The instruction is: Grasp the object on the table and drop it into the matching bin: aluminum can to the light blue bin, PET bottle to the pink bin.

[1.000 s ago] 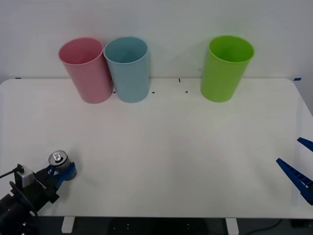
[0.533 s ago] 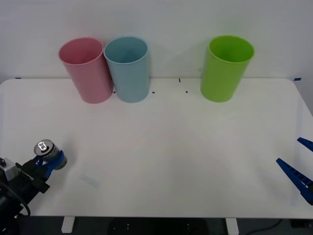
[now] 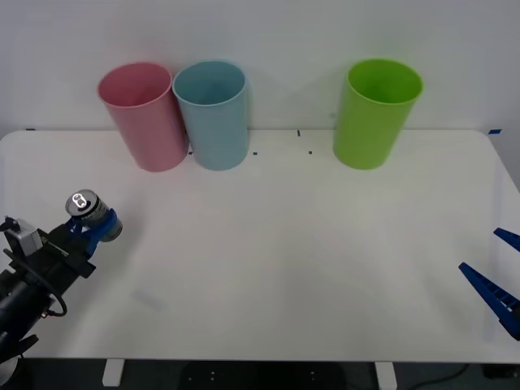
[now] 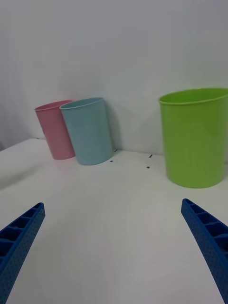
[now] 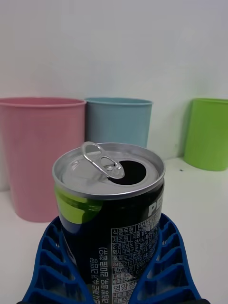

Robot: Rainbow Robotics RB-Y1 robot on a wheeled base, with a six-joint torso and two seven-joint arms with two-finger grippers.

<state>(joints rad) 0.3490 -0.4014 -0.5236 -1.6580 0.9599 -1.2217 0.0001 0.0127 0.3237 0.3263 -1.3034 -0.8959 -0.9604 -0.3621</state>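
The left gripper is clamped around the aluminum can, its blue ribbed fingers wrapping the can's lower body on both sides. The can sits upright in that grip, pull-tab top open, held above the near left part of the table, apparently clear of the surface. Judging from this, the grasp is done and the carry is in hand. Far from the can stand the pink bin and, just to its right and touching or nearly so, the light blue bin; a green bin stands well to the right. The next move calls for raising the can above the rim and travelling far and right, past the pink bin, to hang over the light blue opening before release. The right gripper waits spread wide at the near right edge
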